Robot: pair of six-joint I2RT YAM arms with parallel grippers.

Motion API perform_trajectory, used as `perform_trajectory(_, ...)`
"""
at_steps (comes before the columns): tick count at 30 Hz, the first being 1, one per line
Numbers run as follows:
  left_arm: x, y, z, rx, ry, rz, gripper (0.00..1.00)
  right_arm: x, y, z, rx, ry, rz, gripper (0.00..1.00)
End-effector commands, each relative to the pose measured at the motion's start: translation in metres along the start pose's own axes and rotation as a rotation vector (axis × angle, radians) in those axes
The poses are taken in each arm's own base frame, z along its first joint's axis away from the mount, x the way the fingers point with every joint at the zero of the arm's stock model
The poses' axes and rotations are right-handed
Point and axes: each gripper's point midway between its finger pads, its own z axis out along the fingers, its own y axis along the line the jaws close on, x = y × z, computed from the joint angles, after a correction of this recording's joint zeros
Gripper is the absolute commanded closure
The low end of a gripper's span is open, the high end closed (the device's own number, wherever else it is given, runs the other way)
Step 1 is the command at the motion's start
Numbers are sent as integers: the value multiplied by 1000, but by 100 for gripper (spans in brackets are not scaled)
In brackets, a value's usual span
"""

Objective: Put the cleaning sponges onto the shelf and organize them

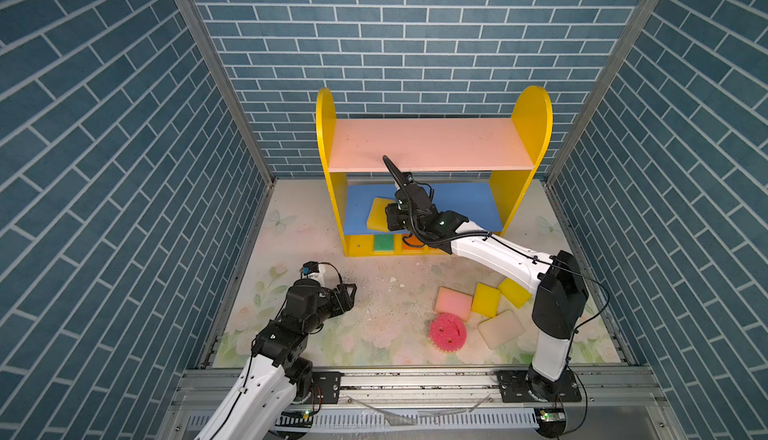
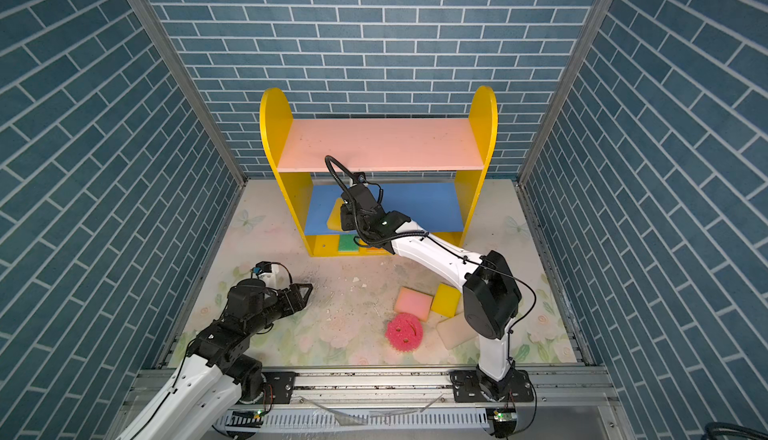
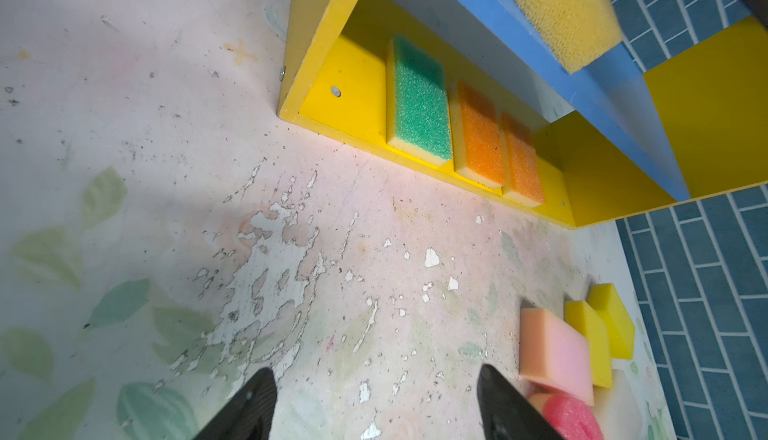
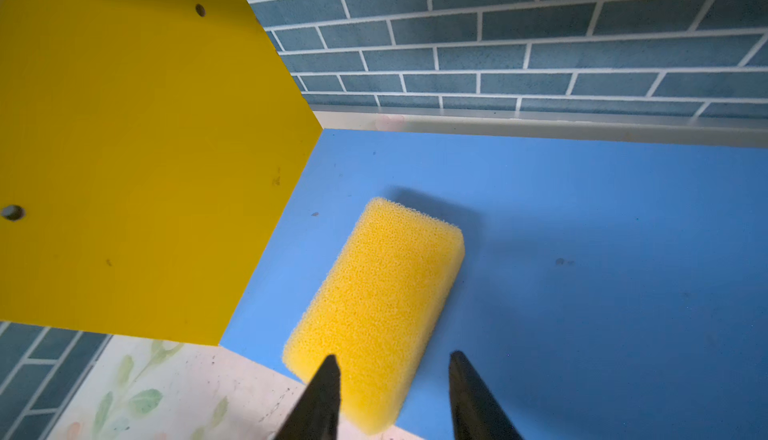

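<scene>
Yellow sponge [image 4: 374, 313] lies askew on the blue middle board [image 4: 582, 251] of the shelf [image 1: 528, 126], left of centre in both top views, its near end poking past the front edge. The yellow side panel [image 4: 124, 147] crowds it on one side, with the pink upper board [image 1: 428, 143] overhead. My right claw [image 4: 392, 359] hangs over that near end, fingers spread, pinching nothing.

On the yellow base below, side by side: green sponge [image 3: 419, 97], orange sponge [image 3: 480, 139], second orange sponge [image 3: 521, 159].

Lower right on the counter [image 1: 374, 292], bunched by my right arm: pink sponge [image 1: 454, 301], two more yellow blocks [image 1: 486, 299], cream sponge [image 1: 500, 328], round smiley sponge [image 1: 448, 330].

My left claw [image 3: 374, 375] sits lower left, spread wide, empty.
</scene>
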Motion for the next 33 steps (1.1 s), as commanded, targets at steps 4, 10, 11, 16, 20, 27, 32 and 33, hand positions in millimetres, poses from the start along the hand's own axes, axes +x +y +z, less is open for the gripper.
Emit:
perform_trajectory(4,-3,-1,-5,-13,-1,29,23,16,15,-1,-35,9,33,79)
perform_trajectory(10,-1,-1,-1,3,-3,7,23,29,22,-5,-50,6,67,87)
perform_trajectory(11,0,-1,-1,3,-1,10,23,33,23,-4,-55,12,78,89)
perform_trajectory(16,1,-1,0,5,6,11,23,48,19,0,-44,36,105,100)
perform_trajectory(20,2,0,-1,10,2,0,23,54,11,2,-11,43,104,100)
perform_trajectory(27,5,1,-2,11,10,-12,23,42,1,-1,38,6,89,100)
perform_trajectory(32,6,3,-3,7,1,-17,23,34,-4,0,45,-7,91,100)
perform_trajectory(33,6,3,-3,9,0,-20,23,33,-3,1,43,-8,89,100)
